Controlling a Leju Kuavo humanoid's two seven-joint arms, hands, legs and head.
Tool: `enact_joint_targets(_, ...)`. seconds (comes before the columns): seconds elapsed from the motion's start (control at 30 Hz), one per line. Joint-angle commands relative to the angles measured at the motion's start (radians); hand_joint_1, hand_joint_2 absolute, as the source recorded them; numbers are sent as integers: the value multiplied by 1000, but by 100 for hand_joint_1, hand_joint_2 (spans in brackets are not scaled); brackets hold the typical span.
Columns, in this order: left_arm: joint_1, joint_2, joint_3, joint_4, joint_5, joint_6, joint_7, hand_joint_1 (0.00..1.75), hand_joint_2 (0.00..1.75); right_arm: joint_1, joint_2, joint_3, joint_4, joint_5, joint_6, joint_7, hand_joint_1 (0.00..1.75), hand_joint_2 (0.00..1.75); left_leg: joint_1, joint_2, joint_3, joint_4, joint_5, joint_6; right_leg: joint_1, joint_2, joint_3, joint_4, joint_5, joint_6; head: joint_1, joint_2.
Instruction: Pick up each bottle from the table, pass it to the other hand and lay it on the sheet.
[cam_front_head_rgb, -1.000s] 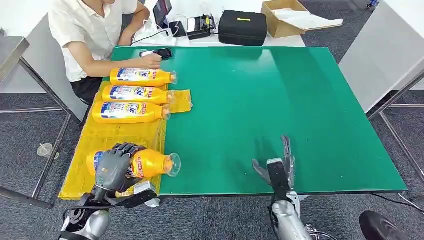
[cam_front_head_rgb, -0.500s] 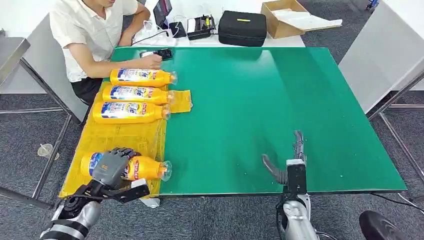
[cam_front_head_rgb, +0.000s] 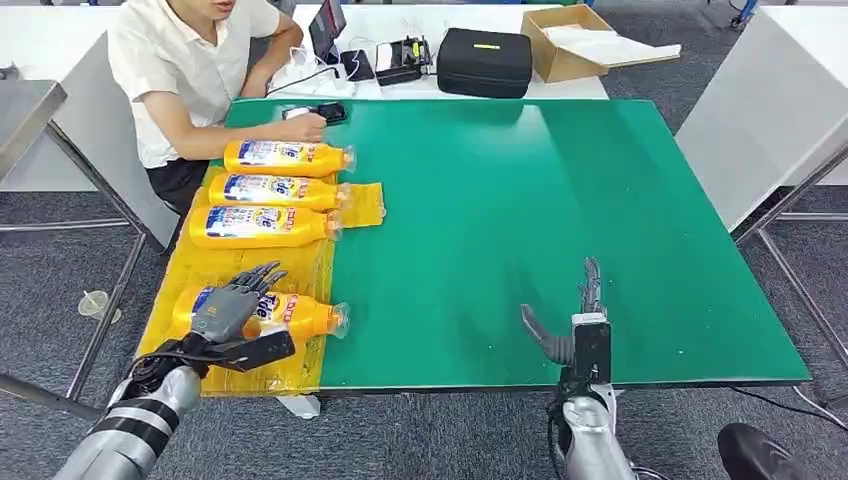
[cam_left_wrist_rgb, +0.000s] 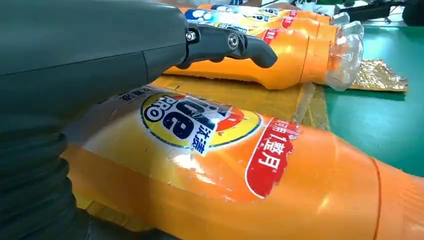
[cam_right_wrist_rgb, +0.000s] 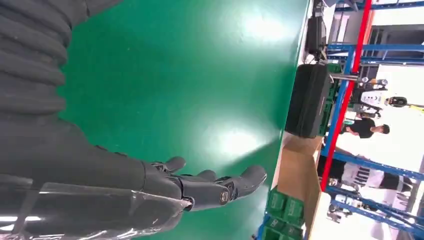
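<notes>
Left hand (cam_front_head_rgb: 228, 305), fingers spread, rests atop the nearest bottle (cam_front_head_rgb: 300, 316), which lies on the yellow sheet (cam_front_head_rgb: 250, 268) beside three more bottles (cam_front_head_rgb: 262, 226). Right hand (cam_front_head_rgb: 580, 325) hovers spread above the green surface (cam_front_head_rgb: 520, 220), holding nothing.

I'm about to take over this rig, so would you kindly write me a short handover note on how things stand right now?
Left hand: open, fingers spread just above the nearest orange bottle, not gripping it.
Right hand: open and empty, over the near edge of the green table.
Bottles: four lie on their sides on the yellow sheet, three in a row at the far end near the seated person, the fourth near the front.
Done: all four visible bottles are on the sheet.
Left: no bottle seen waiting on the green; lift the left hand clear.
</notes>
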Motion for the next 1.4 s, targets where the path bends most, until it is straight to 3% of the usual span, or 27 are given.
enact_joint_targets(0.03,-54,27,-72,155,24,-136,-36,0,175,-57,-14,2,109,-27,13,0,0,175,0,4,3,0,0,0,1,2,2,-1,0,-4,0,0)
enact_joint_targets(0.23,-36,30,-80,103,54,-106,-82,0,175,-47,-14,-3,109,-37,9,0,0,175,1,5,5,-2,1,-1,2,3,4,-2,1,-6,0,0)
enact_joint_targets(0.53,93,19,-58,-248,312,-180,-194,0,175,-18,-15,-14,88,-44,-3,0,0,175,0,1,3,0,1,0,1,0,2,-1,1,-2,0,0)
enact_joint_targets(0.6,130,31,-82,-363,355,-215,-187,0,175,-9,-15,-15,81,-42,-9,0,0,175,1,2,2,1,-1,0,2,-1,3,-1,-1,-4,0,0)
enact_joint_targets(0.77,130,31,-82,-363,355,-215,-187,0,175,-9,-15,-15,81,-42,-9,0,0,175,0,1,-4,1,0,0,0,0,-4,0,0,-1,0,0)
enact_joint_targets(0.9,150,52,-129,-508,450,-279,-218,0,175,0,-17,-19,74,-40,-16,0,0,175,1,2,-5,1,-2,-1,1,0,-5,1,-1,-2,0,0)
enact_joint_targets(1.1,167,54,-152,-612,479,-243,-202,0,175,13,-13,-20,43,-41,-28,0,0,175,1,2,-7,2,-2,-1,2,0,-7,0,-1,-2,0,0)
enact_joint_targets(1.17,182,-15,-112,-604,530,-178,-204,0,175,24,-8,19,-31,-40,-30,0,0,175,0,2,-9,1,-1,-1,1,1,-9,0,0,-1,0,0)
enact_joint_targets(1.3,249,-266,18,-579,840,-108,-128,0,175,52,8,170,-192,-5,-37,0,0,175,0,2,-8,2,-2,0,1,0,-8,1,-1,-2,0,0)
enact_joint_targets(1.4,265,-330,3,-551,967,-11,-135,0,175,56,-4,288,-217,35,-57,0,0,175,0,3,-8,2,-3,0,1,2,-7,0,-1,-2,0,0)
